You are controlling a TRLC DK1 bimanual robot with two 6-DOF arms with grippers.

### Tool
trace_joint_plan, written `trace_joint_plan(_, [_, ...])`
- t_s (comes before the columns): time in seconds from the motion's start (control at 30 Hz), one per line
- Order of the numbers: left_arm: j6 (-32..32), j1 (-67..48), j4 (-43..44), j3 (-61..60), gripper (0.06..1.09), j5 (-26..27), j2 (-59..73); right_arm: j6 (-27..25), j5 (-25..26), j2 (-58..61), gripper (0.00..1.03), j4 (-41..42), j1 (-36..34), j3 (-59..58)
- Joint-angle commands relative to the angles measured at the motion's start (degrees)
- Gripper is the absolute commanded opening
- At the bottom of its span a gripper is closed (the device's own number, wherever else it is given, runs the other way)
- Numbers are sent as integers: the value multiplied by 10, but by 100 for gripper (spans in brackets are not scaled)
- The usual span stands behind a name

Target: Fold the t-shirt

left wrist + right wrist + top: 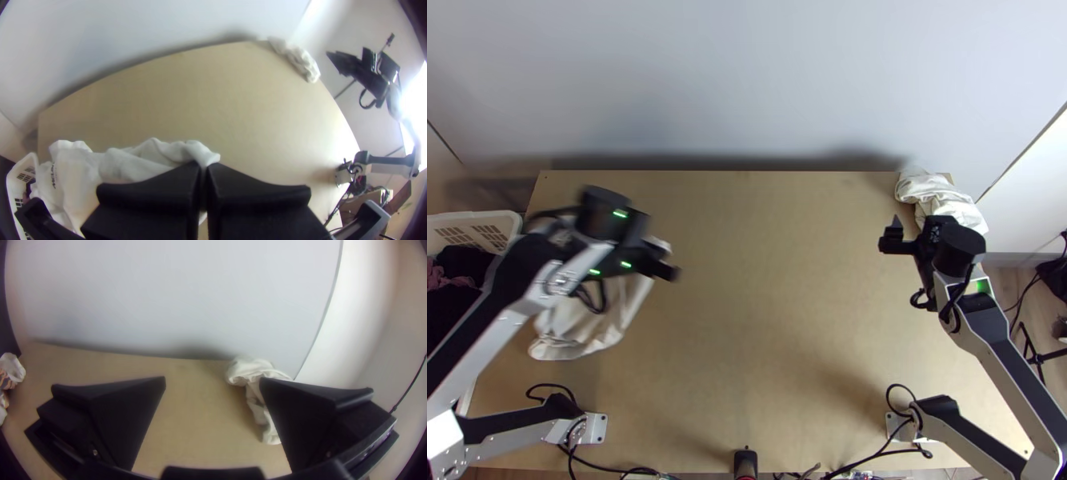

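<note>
In the top view, the left gripper (667, 270) is over the table's (763, 296) left side, by the bunched white t-shirt (579, 324); the right gripper (891, 234) points inward near a crumpled cloth (931, 190). A white basket (505, 219) holds dark and pink clothes (459, 266).

Left wrist view: fingers closed together, pinching the t-shirt.

Right wrist view: fingers wide apart.

Table (763, 320): smooth matt wood. T-shirt (587, 320): soft matt cloth, creased. Basket (501, 224): white plastic, perforated.
</note>
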Motion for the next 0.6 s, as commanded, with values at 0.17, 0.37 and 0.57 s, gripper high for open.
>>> trace_joint_plan(0.17, [-51, -242, 10, 87, 9, -2, 167, 1, 0, -17, 98, 44, -87, -31])
trace_joint_plan(0.37, [-63, -312, 10, 182, 9, -2, 265, 8, -1, -19, 98, 76, -134, -37])
trace_joint_plan(0.57, [-73, -383, 34, 246, 9, 14, 347, 12, -2, -15, 98, 113, -172, -57])
